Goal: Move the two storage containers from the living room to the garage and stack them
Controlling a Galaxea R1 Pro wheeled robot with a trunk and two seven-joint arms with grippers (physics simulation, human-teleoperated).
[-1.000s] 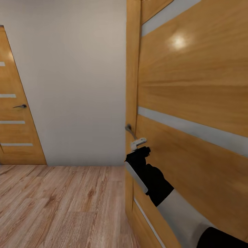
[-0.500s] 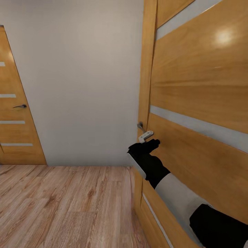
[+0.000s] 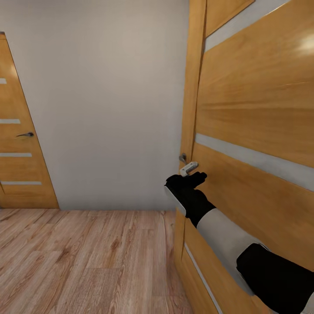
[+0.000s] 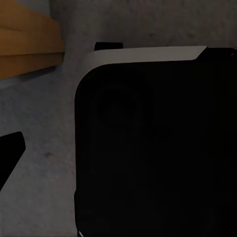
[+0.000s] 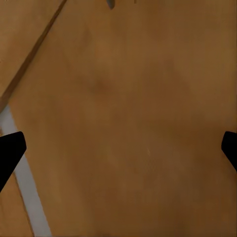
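- We stand in a narrow hallway with a light wood-plank floor and a plain grey-white wall ahead.
- An orange wooden door with pale horizontal stripes rises close on our right in the head view, seen at a steep angle.
- A small metal door handle sits at the far edge of that door, with a white part of our right gripper just below it.
- Our right arm reaches forward along the door face, and the right gripper is just beneath the door handle, close to or touching it; we cannot tell which.
- In the right wrist view, two dark fingertips sit far apart at the frame edges with bare door wood between them, so the right gripper is spread wide and holds nothing.
- A second orange striped door with a dark lever handle stands closed on the far left.
- The left wrist view is dark, blocked mostly by a black robot part against a grey surface; we cannot tell the left gripper's state.
- We cannot say from here where the storage containers are.
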